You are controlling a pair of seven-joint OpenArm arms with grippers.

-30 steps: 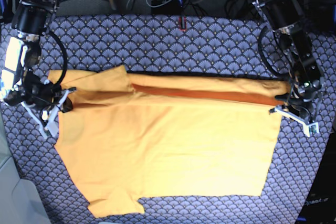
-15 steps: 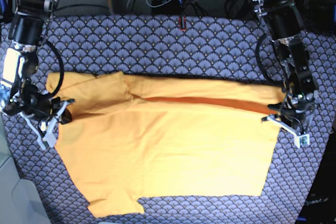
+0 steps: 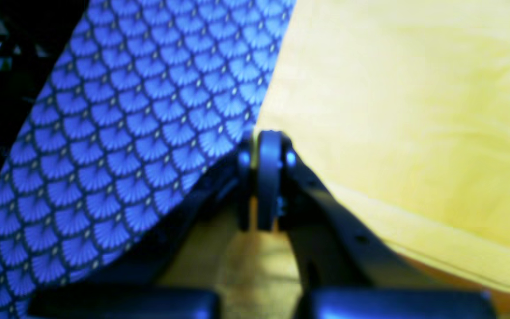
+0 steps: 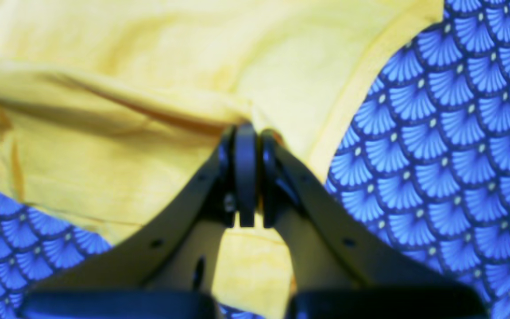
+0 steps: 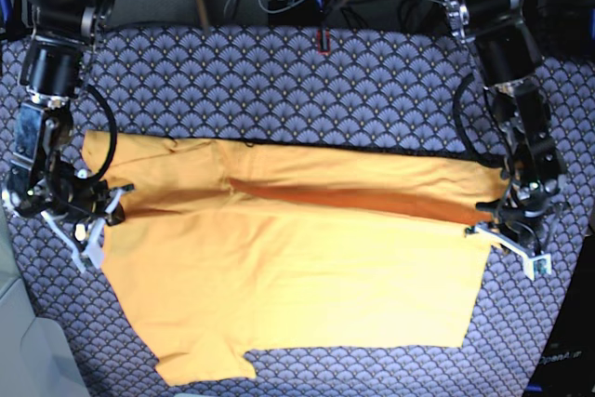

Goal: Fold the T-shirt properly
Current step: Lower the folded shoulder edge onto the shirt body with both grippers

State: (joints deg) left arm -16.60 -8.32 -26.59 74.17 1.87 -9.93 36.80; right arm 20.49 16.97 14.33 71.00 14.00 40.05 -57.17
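The T-shirt (image 5: 297,267) lay spread across a table covered in a blue-grey scale-patterned cloth (image 5: 279,81), its far long edge partly turned over toward the middle so that a darker orange band of shadow showed under the fold. The left gripper (image 5: 507,228), on the right side of the overhead view, had its fingers (image 3: 269,177) pressed together on the hem corner, a sliver of yellow fabric visible between them. The right gripper (image 5: 93,220), on the opposite side near the sleeve, was likewise pinched closed on a bunched ridge of fabric at the shoulder end, as its wrist camera showed.

The fold appeared only partly carried over. The main risk seemed to be uneven travel: if one arm led the other, the thin cloth could skew and the folded edge land crooked. The sleeve beside the right gripper was already rumpled and could be trapped under the fold. A small pinch on thin fabric might also slip free under tension.
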